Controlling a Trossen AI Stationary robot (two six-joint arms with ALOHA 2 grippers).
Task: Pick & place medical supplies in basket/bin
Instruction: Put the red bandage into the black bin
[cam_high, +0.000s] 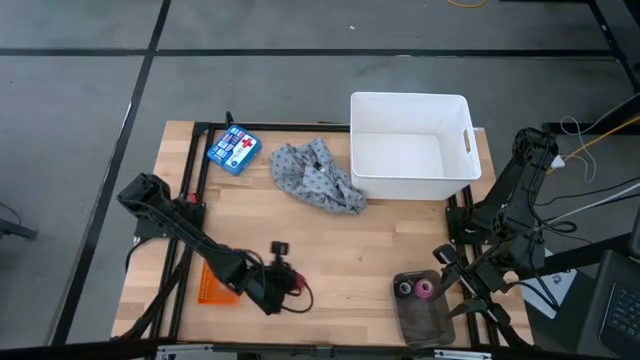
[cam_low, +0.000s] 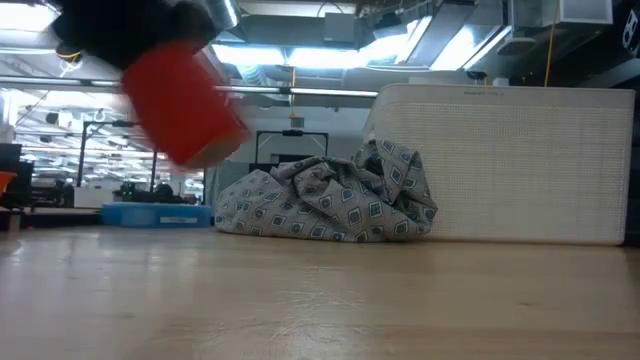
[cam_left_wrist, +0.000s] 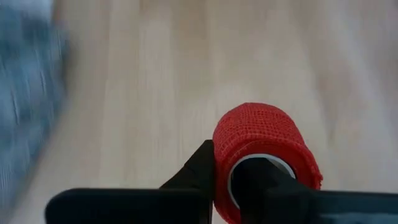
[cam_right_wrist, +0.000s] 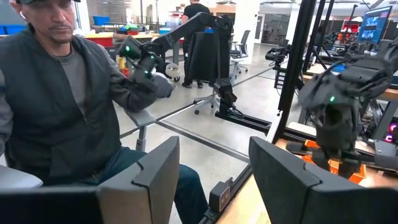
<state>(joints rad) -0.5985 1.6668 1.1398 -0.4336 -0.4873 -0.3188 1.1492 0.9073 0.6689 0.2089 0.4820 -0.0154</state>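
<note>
My left gripper (cam_high: 286, 281) hangs over the near left of the table, shut on a red tape roll (cam_left_wrist: 264, 146). In the low view the roll (cam_low: 185, 100) is well above the wood. The orange basket (cam_high: 213, 286) lies beside and partly under that arm. The grey patterned cloth (cam_high: 318, 176) rests crumpled on the table against the white bin (cam_high: 410, 110) at the far right. A pink roll (cam_high: 426, 290) and a black roll (cam_high: 405, 289) sit in a dark tray. My right gripper (cam_right_wrist: 214, 180) waits open at the right edge, pointing into the room. My left gripper holds the red roll by its wall at the open end (cam_left_wrist: 222, 163). One finger (cam_left_wrist: 252, 180) reaches into the roll's hollow core and the other finger (cam_left_wrist: 199, 174) lies on the outside. The roll is lifted clear of the table and tilted.
A blue box with a red cross (cam_high: 232, 150) lies at the far left. The dark tray (cam_high: 422, 318) sits at the near right edge. Bare wood spreads across the table's middle. A seated person (cam_right_wrist: 56, 93) shows beyond the table in the right wrist view.
</note>
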